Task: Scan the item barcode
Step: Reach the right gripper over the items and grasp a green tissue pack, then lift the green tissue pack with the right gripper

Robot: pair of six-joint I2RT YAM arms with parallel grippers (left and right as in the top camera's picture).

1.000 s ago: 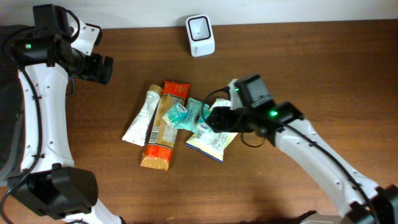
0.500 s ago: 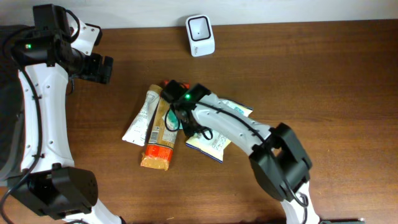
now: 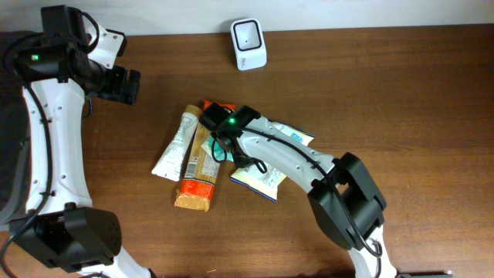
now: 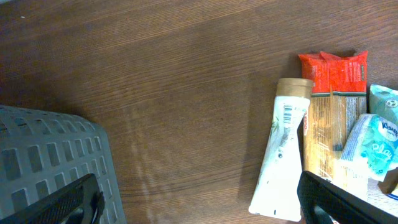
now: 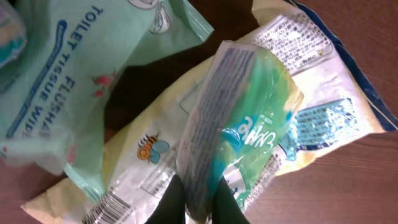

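Grasp step. The right gripper [image 5: 198, 202] is clamped on the sealed edge of a teal-green packet [image 5: 239, 118], which lies in the pile atop a yellow pouch [image 5: 323, 93]. The left gripper [image 3: 128, 85] hangs wide open, well apart. Next, probably: lift the packet clear and turn its barcode — not visible here — toward the scanner [image 3: 248, 34].

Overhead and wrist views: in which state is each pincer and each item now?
left pincer: open, empty.
right pincer: shut on tissue pack.
tissue pack: pinched at its edge.
wipes pack: lying partly on yellow packet.
yellow packet: flat, partly covered.
white tube: lying flat.
spaghetti pack: lying flat beside white tube.
scanner: standing, untouched.
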